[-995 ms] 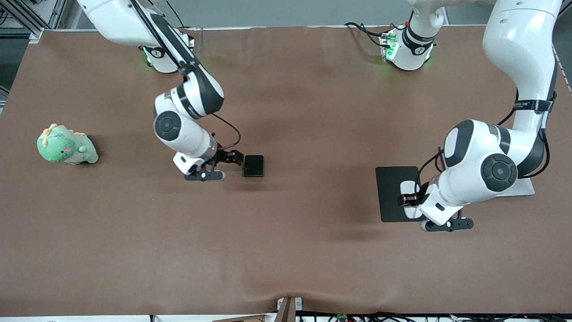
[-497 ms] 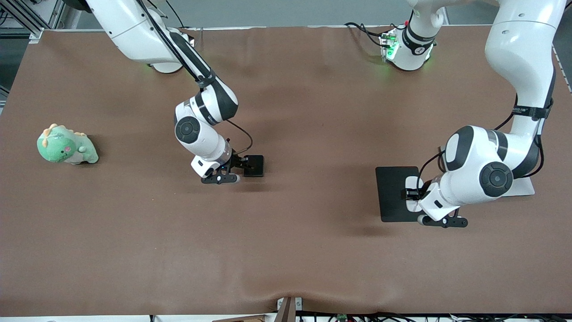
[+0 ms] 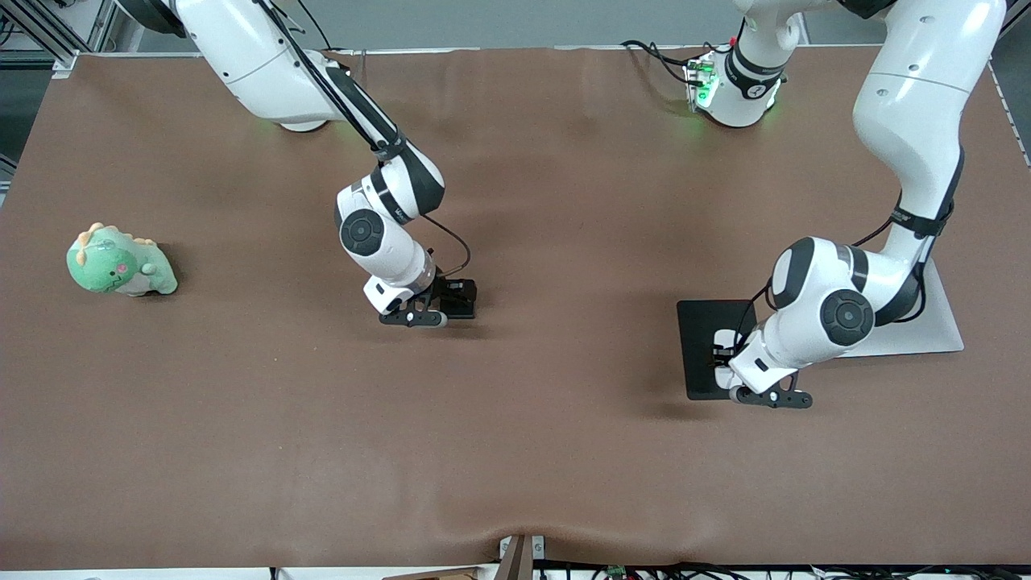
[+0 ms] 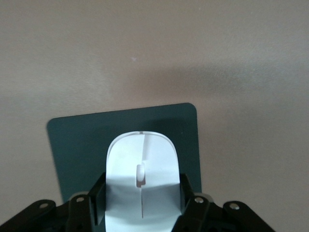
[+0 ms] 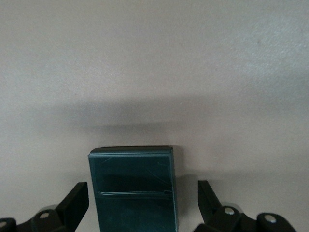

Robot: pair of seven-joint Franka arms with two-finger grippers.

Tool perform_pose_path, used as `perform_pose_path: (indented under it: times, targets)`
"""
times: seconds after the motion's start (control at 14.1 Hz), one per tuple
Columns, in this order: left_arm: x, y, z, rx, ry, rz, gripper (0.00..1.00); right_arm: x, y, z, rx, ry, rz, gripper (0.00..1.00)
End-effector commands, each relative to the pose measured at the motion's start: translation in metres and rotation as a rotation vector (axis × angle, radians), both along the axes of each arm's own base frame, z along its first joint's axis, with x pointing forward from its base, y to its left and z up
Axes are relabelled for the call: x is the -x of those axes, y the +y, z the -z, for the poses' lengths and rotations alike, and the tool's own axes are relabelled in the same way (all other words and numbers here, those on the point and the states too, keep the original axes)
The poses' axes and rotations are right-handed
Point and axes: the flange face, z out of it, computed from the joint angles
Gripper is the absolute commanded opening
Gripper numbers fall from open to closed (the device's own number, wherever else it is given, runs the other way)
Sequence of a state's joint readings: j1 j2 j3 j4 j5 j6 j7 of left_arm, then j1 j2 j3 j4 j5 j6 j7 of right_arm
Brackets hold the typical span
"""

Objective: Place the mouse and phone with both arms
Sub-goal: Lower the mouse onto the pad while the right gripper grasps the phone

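1. Off toward the right arm's end of the table (image 3: 242, 451), a green plush dinosaur (image 3: 119, 262) sits well apart from everything.
2. Mid-table, the right gripper (image 5: 140, 205) straddles the phone (image 5: 133, 188), fingers (image 5: 72, 205) spread wide and clear of its sides.
3. At the left arm's end, the left gripper (image 4: 142, 203) clasps the mouse (image 4: 142, 181) over the black pad (image 4: 77, 145).
4. Only the wrist views show these grips; from the front, each arm hides most of its object.
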State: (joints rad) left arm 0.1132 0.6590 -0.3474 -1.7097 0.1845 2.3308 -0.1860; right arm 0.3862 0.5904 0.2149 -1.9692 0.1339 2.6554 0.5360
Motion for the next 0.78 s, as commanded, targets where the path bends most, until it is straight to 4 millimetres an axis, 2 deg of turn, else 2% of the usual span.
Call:
perform_pose_path:
  times: [0.0, 0.14, 0.36, 0.5, 0.57, 0.64, 0.71]
  targets:
    - [0.0, 0.006, 0.007, -0.035, -0.028, 0.048, 0.13, 0.0, 0.017, 0.009, 0.035, -0.017, 0.02, 1.0]
    - [-0.001, 0.005, 0.023, -0.054, -0.053, 0.085, 0.17, 0.002, 0.03, 0.012, 0.05, -0.027, 0.032, 1.0]
    - [0.0, 0.005, 0.033, -0.049, -0.048, 0.085, 0.19, 0.005, 0.036, 0.013, 0.058, -0.034, 0.032, 0.98]
    - [0.001, 0.005, 0.036, -0.048, -0.043, 0.085, 0.3, 0.005, 0.034, 0.014, 0.099, -0.062, -0.039, 0.45]
    - [0.002, 0.004, 0.039, -0.047, -0.039, 0.086, 0.38, 0.004, 0.031, 0.014, 0.119, -0.083, -0.073, 0.13]
    - [0.002, 0.004, 0.043, -0.045, -0.034, 0.086, 0.61, 0.003, 0.026, 0.016, 0.128, -0.075, -0.069, 0.0]
    - [0.002, 0.004, 0.043, -0.045, -0.034, 0.086, 0.98, 0.004, 0.024, 0.015, 0.143, -0.061, -0.065, 0.0]
